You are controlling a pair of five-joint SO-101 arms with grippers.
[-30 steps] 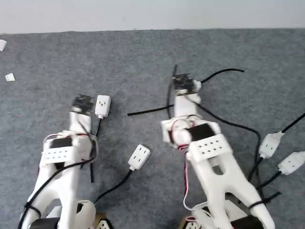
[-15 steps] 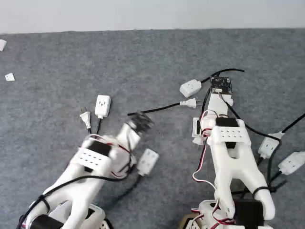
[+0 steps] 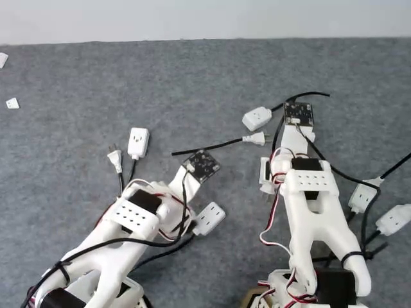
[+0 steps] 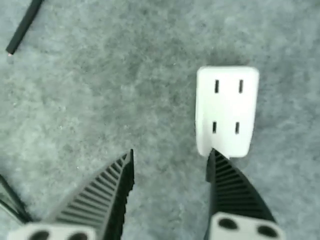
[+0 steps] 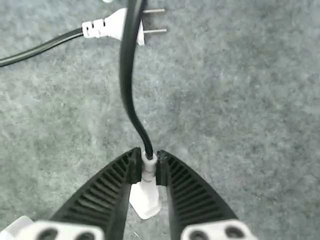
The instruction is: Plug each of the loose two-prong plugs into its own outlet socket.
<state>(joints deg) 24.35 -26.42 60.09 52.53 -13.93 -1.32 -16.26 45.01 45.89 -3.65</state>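
Right tool [image 5: 146, 160] is clamped on the plug [image 5: 144, 200] at its cord neck, right of bench centre. The plug is light and rigid, but the stiff cord will torque it, so the flat body sides look like the better hold. Left tool [image 4: 171, 152] is wide, one tip at the socket [image 4: 227, 112] edge. Vs 0.5 s ago: left tool is further toward bench centre, right tool in the same spot.

In the right wrist view the right gripper [image 5: 147, 156] clamps a white plug [image 5: 145, 199] whose prongs stay hidden. At the high view's right edge an outlet socket [image 3: 393, 219] is cut off; at upper left, two white scraps [image 3: 13, 103] are too small to tell
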